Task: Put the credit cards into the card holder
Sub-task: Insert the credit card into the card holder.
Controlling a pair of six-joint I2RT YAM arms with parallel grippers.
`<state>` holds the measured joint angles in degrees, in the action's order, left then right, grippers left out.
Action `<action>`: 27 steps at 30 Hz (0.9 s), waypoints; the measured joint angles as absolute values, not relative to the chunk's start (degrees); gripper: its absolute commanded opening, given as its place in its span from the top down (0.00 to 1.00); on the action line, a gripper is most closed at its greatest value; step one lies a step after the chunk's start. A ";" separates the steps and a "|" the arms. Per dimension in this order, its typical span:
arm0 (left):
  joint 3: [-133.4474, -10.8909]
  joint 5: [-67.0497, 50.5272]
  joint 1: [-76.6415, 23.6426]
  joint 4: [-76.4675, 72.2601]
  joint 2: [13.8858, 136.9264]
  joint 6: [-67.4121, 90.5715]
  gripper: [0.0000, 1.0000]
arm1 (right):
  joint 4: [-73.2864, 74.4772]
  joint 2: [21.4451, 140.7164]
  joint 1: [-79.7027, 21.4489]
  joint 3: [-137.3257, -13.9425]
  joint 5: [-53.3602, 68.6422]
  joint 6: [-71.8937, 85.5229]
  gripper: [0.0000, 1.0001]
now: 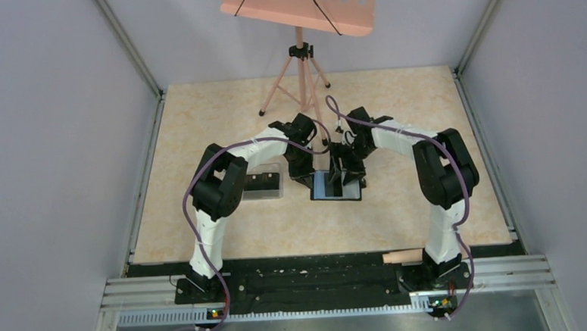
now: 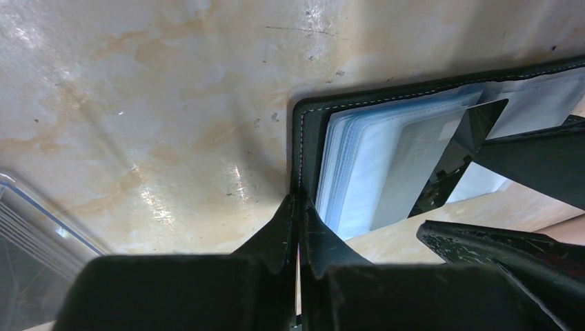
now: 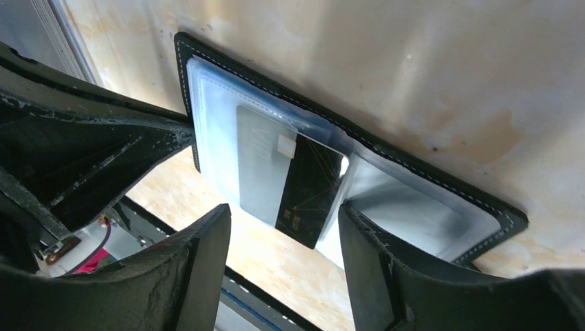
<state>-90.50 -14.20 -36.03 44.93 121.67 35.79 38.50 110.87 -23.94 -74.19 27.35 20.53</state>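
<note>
Marbled counter (image 1: 196, 110) carries the card holder (image 3: 414, 207), its edge pinned under the left hand (image 2: 298, 207), which is pressed together. A credit card (image 3: 310, 186) sits half-sleeved between the right hand's (image 3: 284, 214) spread fingers; grip unclear. Best slide it straight and flat.

Black card holder (image 3: 221, 117), white stitching, bluish-grey sleeves; black credit card (image 3: 310, 186); beige marbled table (image 1: 394, 115).

Credit card (image 3: 296, 186) partly in the card holder (image 2: 305, 145); box (image 1: 263, 184) to its left.
</note>
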 measured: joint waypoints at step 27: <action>-90.65 -14.11 -35.92 45.43 121.89 35.55 0.98 | 34.92 114.08 -25.39 -76.25 37.56 25.34 0.74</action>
<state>-90.65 -14.11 -35.92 45.43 121.89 35.55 34.92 114.08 -25.39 -76.25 37.56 25.34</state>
